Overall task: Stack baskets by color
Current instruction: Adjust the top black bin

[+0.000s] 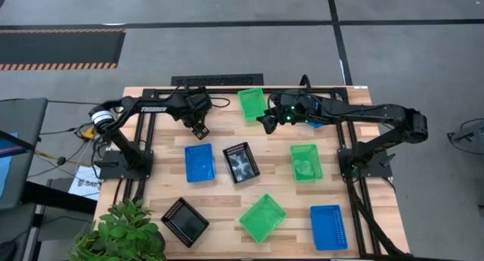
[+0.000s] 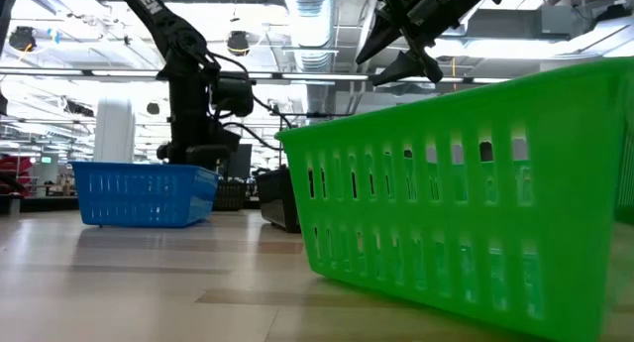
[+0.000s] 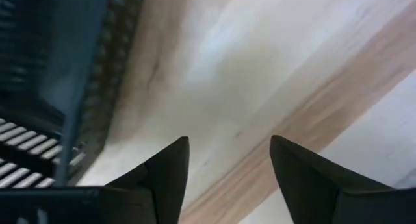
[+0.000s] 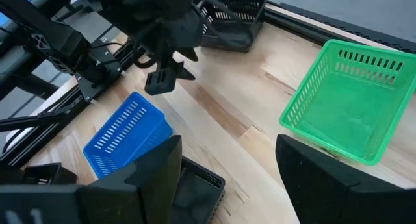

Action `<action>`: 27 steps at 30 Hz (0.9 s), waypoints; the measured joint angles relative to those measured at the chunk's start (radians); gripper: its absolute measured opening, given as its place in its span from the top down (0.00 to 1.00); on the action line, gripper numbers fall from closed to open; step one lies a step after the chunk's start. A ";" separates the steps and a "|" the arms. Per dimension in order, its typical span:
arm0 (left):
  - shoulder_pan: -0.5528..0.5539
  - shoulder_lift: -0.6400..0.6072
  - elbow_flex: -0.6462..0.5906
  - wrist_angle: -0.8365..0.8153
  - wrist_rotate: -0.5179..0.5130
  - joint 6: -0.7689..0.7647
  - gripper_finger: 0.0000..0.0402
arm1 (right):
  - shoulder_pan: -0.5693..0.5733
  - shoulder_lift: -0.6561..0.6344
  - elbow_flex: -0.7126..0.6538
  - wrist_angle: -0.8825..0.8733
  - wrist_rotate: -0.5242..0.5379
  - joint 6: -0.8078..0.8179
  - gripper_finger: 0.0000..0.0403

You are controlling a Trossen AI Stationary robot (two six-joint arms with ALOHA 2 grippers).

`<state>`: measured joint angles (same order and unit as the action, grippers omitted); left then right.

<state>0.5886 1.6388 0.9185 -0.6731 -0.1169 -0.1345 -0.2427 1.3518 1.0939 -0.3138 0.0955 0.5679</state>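
Observation:
Several baskets rest flat on the wooden table. In the high view there are a green one (image 1: pixel 252 104) at the far middle, a blue (image 1: pixel 200 162) and a black (image 1: pixel 241 162) side by side, a green (image 1: pixel 305 161), and near the front a black (image 1: pixel 184 220), a green (image 1: pixel 262 217) and a blue (image 1: pixel 328 226). My left gripper (image 1: pixel 200 130) (image 3: pixel 229 143) points down, open, over bare wood just beyond the blue basket's far rim (image 3: pixel 65 87). My right gripper (image 1: pixel 265 125) (image 4: pixel 227 143) hangs open, high up beside the far green basket.
A potted plant (image 1: pixel 125 231) stands at the table's near left corner. Black frame rails (image 1: pixel 219 91) run along the far edge and both sides. Bare wood lies between the two middle baskets and the near row.

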 joint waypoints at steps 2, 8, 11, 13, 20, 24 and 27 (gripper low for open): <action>-0.001 -0.002 0.014 -0.001 -0.004 0.000 0.57 | 0.000 0.000 0.000 0.000 -0.002 0.000 0.32; -0.013 -0.003 0.132 -0.091 0.123 -0.012 0.82 | 0.000 0.000 0.000 0.000 -0.014 0.000 0.32; -0.039 -0.003 0.217 -0.140 0.129 0.038 0.86 | 0.000 0.000 0.000 0.000 -0.018 0.000 0.32; -0.054 -0.004 0.268 -0.164 0.064 0.084 0.85 | 0.000 0.000 0.000 0.000 -0.018 0.000 0.32; -0.052 -0.004 0.329 -0.165 -0.079 0.205 0.59 | 0.000 0.000 0.000 -0.005 -0.019 0.000 0.32; -0.027 -0.002 0.287 -0.170 -0.099 0.229 0.44 | 0.000 0.000 0.000 -0.020 -0.021 0.000 0.32; -0.006 -0.001 0.248 -0.167 -0.141 0.245 0.39 | 0.000 0.000 0.000 -0.023 -0.021 0.000 0.32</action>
<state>0.5825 1.6375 1.1664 -0.8397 -0.2575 0.1108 -0.2424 1.3518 1.0939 -0.3369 0.0746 0.5678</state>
